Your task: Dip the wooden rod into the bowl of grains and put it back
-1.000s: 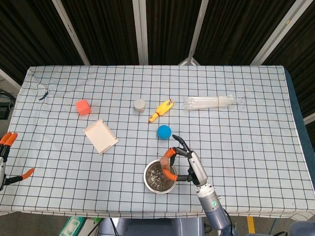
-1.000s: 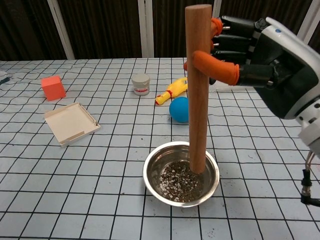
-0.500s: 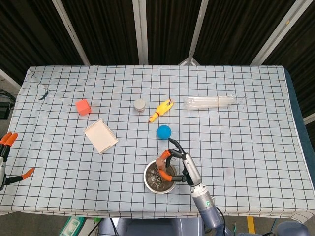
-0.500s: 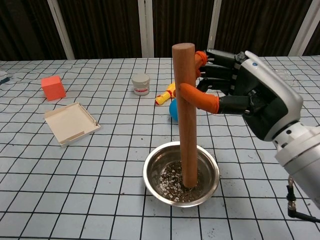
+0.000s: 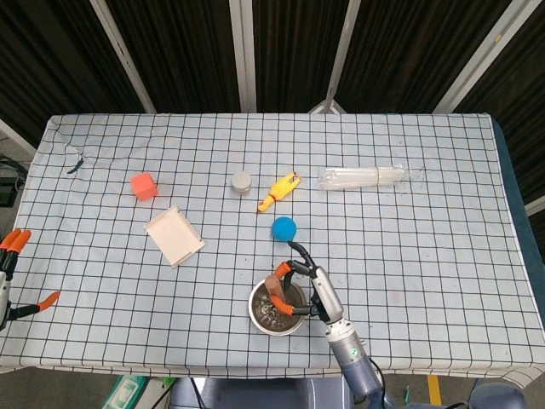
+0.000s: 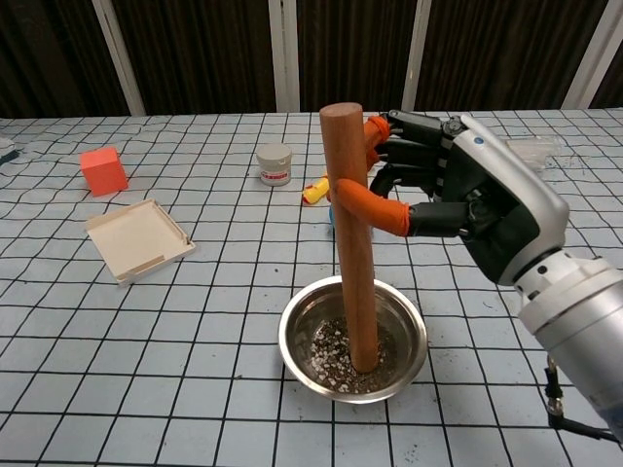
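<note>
Right hand point(image 6: 458, 195) gripped the wooden rod point(image 6: 350, 243) near its top, fingers wrapped round it, rod upright, lower end in the grains of the steel bowl point(image 6: 297, 355); left hand point(image 5: 10, 256) at table edge, fingers apart, holding nothing.

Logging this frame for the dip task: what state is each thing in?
wooden rod: upright, tip in the grains
bowl: on the table, holds grains
right robot hand: gripping the rod
left robot hand: off the table edge, holding nothing
white box: open, empty
jar: lidded
</note>
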Controlling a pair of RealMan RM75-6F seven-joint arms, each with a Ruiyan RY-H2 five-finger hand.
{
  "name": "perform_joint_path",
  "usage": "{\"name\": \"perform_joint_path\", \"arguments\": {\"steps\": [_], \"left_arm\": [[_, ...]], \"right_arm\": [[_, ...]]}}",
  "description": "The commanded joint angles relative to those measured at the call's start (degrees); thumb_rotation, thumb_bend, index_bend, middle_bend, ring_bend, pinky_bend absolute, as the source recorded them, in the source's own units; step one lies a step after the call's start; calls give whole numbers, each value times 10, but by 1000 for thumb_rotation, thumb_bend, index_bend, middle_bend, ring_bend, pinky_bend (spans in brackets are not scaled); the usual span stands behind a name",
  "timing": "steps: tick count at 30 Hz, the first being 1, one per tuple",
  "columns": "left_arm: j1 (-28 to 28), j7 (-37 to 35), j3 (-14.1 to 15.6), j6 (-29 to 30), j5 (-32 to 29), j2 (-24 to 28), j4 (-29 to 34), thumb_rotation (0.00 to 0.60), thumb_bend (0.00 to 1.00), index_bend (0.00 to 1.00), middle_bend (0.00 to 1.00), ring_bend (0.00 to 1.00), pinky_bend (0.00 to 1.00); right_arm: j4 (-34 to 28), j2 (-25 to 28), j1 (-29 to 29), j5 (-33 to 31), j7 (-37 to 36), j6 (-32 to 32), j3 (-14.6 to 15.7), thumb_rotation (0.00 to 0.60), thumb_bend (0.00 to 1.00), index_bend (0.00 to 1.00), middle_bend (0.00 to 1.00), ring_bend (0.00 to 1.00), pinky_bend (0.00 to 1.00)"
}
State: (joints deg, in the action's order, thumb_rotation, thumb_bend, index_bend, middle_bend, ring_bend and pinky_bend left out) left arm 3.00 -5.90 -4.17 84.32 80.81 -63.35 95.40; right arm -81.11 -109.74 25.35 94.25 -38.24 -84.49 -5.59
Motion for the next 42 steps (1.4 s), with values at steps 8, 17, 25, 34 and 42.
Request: {"name": "perform_joint_path", "arguments": {"steps": [8, 17, 25, 34, 42], "left_arm": [[-1, 0, 1, 2, 1, 0, 1, 600, 63, 0, 0, 0, 0], [-1, -2, 0, 2, 1, 0, 1, 600, 63, 0, 0, 0, 0], [-1, -4, 1, 1, 2, 1, 1, 600, 62, 0, 0, 0, 0], [0, -7, 0, -1, 0, 2, 2, 600, 62, 0, 0, 0, 0], [1, -9, 0, -1, 0, 2, 2, 600, 62, 0, 0, 0, 0]], "right_arm": [[4, -5, -3, 1, 1, 0, 5, 600, 600, 726, 643, 651, 96], [-29, 5, 7, 9, 26, -1, -9, 600, 600, 726, 644, 651, 96], [-27, -1, 6, 4, 32, -1, -12, 600, 600, 727, 644, 651, 96], [26, -35, -2, 1, 13, -16, -5, 600, 600, 728, 644, 651, 96], [54, -48, -6, 0, -2, -19, 0, 600, 600, 728, 644, 651, 96]]}}
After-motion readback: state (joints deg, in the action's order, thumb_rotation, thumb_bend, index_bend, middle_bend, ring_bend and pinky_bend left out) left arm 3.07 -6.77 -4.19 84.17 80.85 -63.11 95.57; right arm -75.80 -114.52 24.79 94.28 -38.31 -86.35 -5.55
